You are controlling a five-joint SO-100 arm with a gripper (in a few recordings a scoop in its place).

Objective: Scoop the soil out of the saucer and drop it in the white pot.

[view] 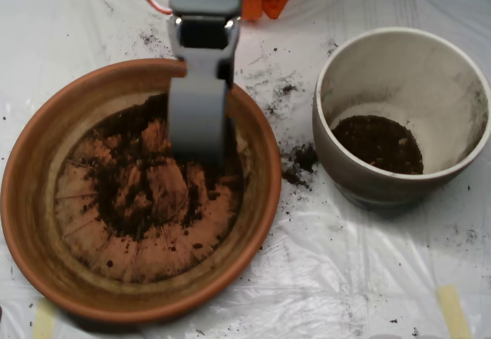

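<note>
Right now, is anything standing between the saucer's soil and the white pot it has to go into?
Nothing visible stands between them. The grey scoop gripper hangs over the dark crumbly soil in the round terracotta saucer. The off-white ceramic pot sits to the right, its mouth open, with spilled soil crumbs on the plastic sheet between.

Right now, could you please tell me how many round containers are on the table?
2: the large shallow terracotta saucer at left, thinly smeared with dark crumbly soil, and the deeper off-white ceramic pot at right, with soil at its bottom.
</note>
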